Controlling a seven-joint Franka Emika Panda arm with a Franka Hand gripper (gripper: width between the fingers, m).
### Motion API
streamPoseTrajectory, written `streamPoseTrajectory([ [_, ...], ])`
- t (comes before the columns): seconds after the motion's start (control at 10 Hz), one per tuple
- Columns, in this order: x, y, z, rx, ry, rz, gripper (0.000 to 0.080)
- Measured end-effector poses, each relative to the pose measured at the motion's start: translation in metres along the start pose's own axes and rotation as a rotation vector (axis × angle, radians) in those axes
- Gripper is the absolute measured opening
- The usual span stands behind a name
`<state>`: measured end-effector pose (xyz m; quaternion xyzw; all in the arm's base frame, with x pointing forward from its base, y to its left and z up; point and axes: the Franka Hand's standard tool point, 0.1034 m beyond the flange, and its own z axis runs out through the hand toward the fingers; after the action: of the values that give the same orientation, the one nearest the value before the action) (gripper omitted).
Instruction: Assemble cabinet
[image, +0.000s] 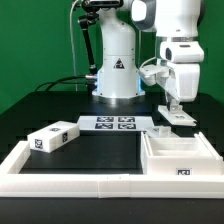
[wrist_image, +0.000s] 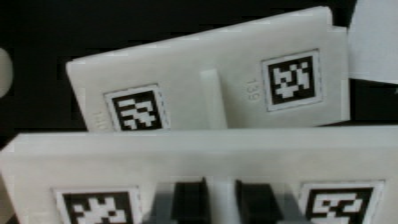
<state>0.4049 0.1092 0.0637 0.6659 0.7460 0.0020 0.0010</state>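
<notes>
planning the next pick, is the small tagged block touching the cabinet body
Apart. Exterior view: tagged block at its left, cabinet body at its right, black table between them.

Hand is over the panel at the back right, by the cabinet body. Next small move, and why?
Probably move the hand gently, keeping hold of the white panel. It holds that panel, lifted above the table beyond the cabinet body. The fingers are closed on it, so go slowly.
</notes>
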Motion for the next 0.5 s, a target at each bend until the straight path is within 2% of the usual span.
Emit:
streamPoseTrajectory([
  [0.2,-0.002,0.002,0.008,0.003,0.01,0.04,0.0068],
  [0.3,-0.012,0.014,0.006,0.014,0.0,0.058,0.0068],
  [0.4,-0.017,0.028,0.0,0.003,-0.005,0.071,0.0068],
  [0.5,-0.018,0.034,-0.002,-0.002,-0.004,0.075,0.0068],
])
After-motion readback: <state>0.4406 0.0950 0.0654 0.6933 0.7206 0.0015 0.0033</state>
